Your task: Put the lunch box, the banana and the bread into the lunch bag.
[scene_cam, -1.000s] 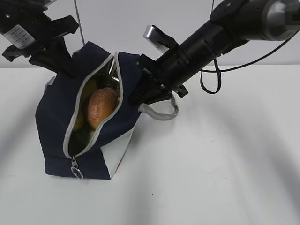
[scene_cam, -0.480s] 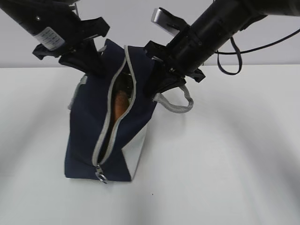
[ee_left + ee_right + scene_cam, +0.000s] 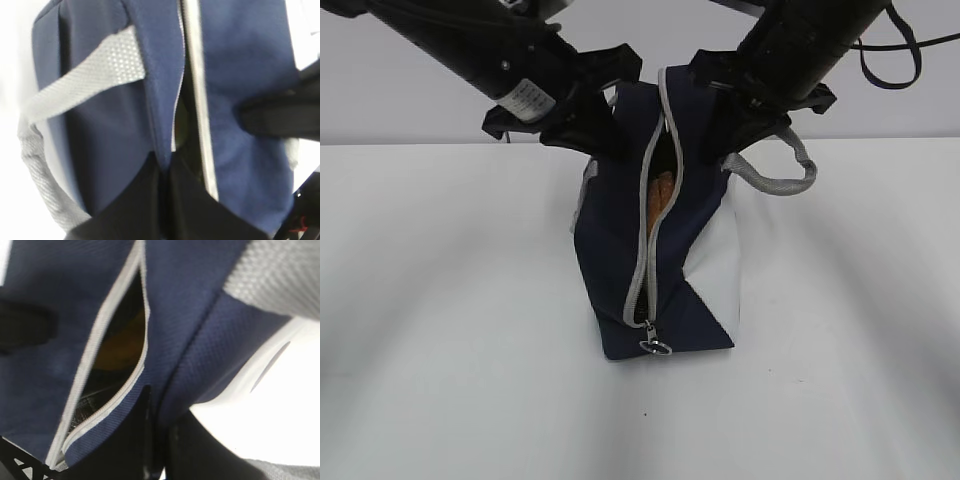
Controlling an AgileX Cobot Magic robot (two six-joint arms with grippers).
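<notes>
The lunch bag (image 3: 655, 260) was stood on the white tabletop (image 3: 840, 380), its top edge gripped from both sides. The left gripper (image 3: 605, 135) was pressed closed on the navy fabric of the bag's left upper panel, and the right gripper (image 3: 735, 120) was likewise clamped on the right upper panel, just above the grey strap handle (image 3: 775, 175). In both wrist views the dark fingers (image 3: 165, 205) were seen pinching a fold of cloth beside the grey zipper (image 3: 645, 250).

Through the narrow slit of the open zipper a golden-brown patch was seen, judged to be the bread (image 3: 662, 190); a yellowish shape deeper inside, in the right wrist view, was possibly the banana (image 3: 122, 342), though that could not be settled. The lunch box could not be made out in any view.

The loading step was judged to be finished or nearly so, with the bag being held upright and drawn narrow. The ring zipper pull (image 3: 656, 347) lay at the bottom end of the opening; if closing was wanted, one gripper would have to be released and brought down to it while the other steadied the bag.
</notes>
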